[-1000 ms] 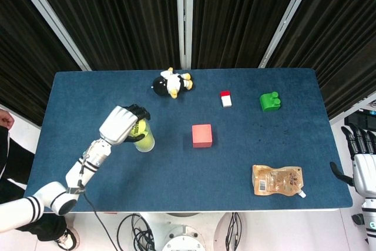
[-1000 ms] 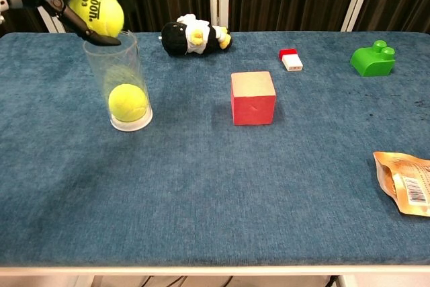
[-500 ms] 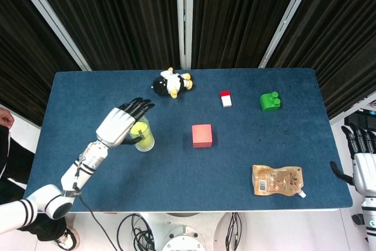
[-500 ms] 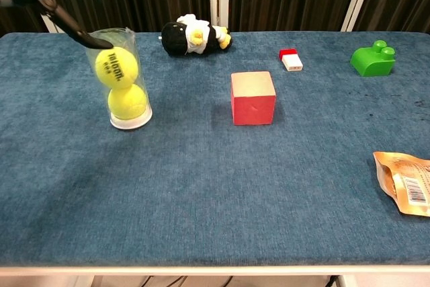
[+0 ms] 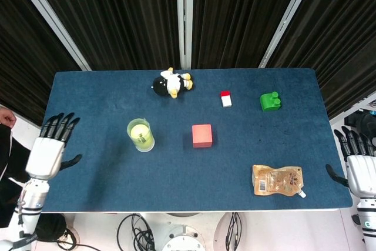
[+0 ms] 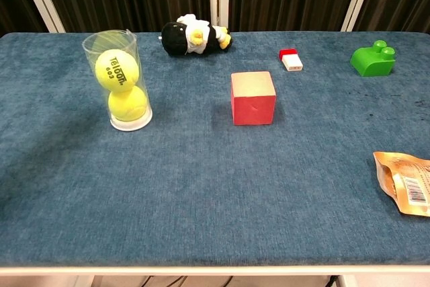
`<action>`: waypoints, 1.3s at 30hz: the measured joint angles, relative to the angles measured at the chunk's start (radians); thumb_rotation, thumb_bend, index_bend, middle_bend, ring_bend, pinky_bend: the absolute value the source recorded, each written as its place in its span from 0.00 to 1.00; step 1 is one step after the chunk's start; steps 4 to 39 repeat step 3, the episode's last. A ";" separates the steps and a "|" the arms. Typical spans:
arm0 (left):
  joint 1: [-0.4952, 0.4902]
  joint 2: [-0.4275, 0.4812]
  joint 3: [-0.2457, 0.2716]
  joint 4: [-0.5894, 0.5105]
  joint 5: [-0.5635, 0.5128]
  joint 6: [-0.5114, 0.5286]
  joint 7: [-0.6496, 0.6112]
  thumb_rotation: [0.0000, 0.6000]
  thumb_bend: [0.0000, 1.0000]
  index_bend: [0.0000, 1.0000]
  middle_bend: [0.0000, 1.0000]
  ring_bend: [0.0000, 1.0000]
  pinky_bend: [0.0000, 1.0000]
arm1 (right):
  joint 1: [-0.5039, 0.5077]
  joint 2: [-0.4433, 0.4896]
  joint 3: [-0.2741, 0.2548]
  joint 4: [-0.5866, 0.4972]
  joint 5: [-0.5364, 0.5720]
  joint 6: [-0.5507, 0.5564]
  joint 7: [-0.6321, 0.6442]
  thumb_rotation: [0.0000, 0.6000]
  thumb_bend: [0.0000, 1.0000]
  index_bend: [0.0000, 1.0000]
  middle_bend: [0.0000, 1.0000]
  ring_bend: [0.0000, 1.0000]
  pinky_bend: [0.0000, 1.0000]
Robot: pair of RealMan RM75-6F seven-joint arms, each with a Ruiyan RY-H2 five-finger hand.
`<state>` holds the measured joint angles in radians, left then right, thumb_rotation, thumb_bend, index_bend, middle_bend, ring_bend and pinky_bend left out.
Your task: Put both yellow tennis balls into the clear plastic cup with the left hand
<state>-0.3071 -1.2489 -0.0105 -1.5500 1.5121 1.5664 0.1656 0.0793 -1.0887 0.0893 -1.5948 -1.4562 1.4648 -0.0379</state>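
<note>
Fingers (image 5: 60,123) of the left hand (image 5: 49,152) are spread and hold nothing; a second ago this hand was over the clear plastic cup (image 6: 122,78) with a ball at the rim, and it has since pulled back to over the left edge of the surface (image 5: 106,168), out of the chest view altogether. Both yellow tennis balls now sit inside the cup, the upper ball (image 6: 116,70) resting on the lower ball (image 6: 127,103), where earlier only one lay at the bottom. The cup stands upright in the left half of the surface, well apart from the left edge.

Off the right edge, the right hand (image 5: 358,166) hangs with its fingers apart and empty, much as before.

A red cube (image 6: 252,97) sits near the middle, right of the cup with open cloth between them. A plush penguin (image 6: 191,35) lies by the far edge, a small red-and-white block (image 6: 290,59) and a green brick (image 6: 373,58) toward the far right corner, and an orange pouch (image 5: 278,180) near the front right corner.
</note>
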 measured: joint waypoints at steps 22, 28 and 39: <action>0.059 -0.011 0.025 0.064 -0.029 0.015 -0.028 1.00 0.04 0.06 0.00 0.00 0.02 | 0.006 -0.014 -0.012 0.010 -0.006 -0.019 -0.021 1.00 0.22 0.00 0.00 0.00 0.00; 0.059 -0.011 0.025 0.064 -0.029 0.015 -0.028 1.00 0.04 0.06 0.00 0.00 0.02 | 0.006 -0.014 -0.012 0.010 -0.006 -0.019 -0.021 1.00 0.22 0.00 0.00 0.00 0.00; 0.059 -0.011 0.025 0.064 -0.029 0.015 -0.028 1.00 0.04 0.06 0.00 0.00 0.02 | 0.006 -0.014 -0.012 0.010 -0.006 -0.019 -0.021 1.00 0.22 0.00 0.00 0.00 0.00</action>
